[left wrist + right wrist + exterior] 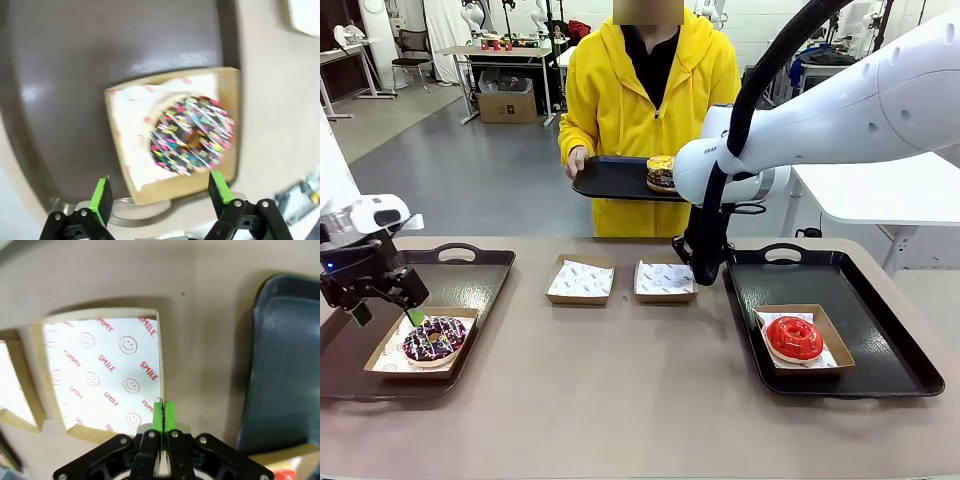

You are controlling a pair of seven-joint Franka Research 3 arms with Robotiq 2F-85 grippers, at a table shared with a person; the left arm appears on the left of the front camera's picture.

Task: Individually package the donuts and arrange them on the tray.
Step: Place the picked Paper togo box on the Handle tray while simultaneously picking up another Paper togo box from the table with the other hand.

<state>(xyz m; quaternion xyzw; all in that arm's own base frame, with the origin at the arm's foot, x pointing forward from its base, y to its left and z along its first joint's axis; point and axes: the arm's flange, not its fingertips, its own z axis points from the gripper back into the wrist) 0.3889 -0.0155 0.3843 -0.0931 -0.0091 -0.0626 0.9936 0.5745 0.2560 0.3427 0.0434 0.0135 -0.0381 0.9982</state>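
A dark chocolate donut with white-pink sprinkles [434, 340] [192, 135] lies in a paper-lined cardboard box [382, 358] [131, 125] on the left tray [470, 275]. My left gripper [388, 315] [159, 195] hangs open just above that box's near-left edge, holding nothing. A glossy red donut [793, 337] sits in a box on the right tray [880, 330]. My right gripper [705, 278] [163, 412] is shut on the side wall of an empty lined box [665, 282] [100, 372] at mid-table. A yellow sprinkled donut [660, 163] rests beside a dark one on the black tray [615, 180] that the person holds.
A second empty lined box [581, 280] stands left of the gripped one. The person in a yellow hooded jacket stands at the far edge. The near half of the brown table [640, 400] is bare between the two trays.
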